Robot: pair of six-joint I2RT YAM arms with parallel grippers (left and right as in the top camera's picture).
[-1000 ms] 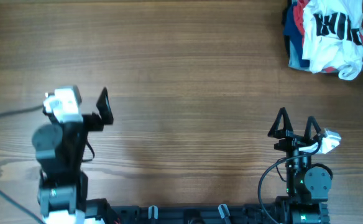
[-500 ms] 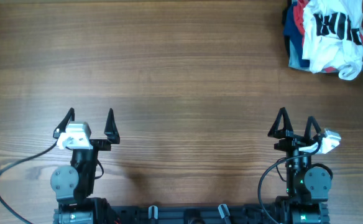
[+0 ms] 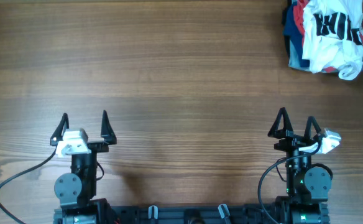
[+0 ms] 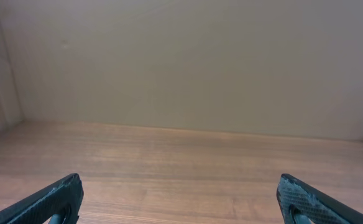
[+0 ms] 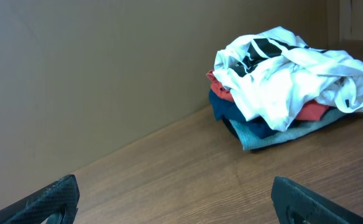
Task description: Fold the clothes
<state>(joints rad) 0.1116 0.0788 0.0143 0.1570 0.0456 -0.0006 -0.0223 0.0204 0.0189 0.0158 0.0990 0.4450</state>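
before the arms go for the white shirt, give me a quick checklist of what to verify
1. Left gripper open and empty: ok.
2. Right gripper open and empty: ok.
3. White T-shirt in view, crumpled on top of the pile at the table's far right corner: ok.
4. Shirt free of the red garment and blue garments beneath: not ok, it lies on them.
5. Collar and sleeves identifiable: cannot tell.

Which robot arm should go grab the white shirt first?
Probably the right. The white T-shirt lies crumpled atop the pile at the table's far right corner, on the same side as the open right hand. The left hand, also open, sits across the table.
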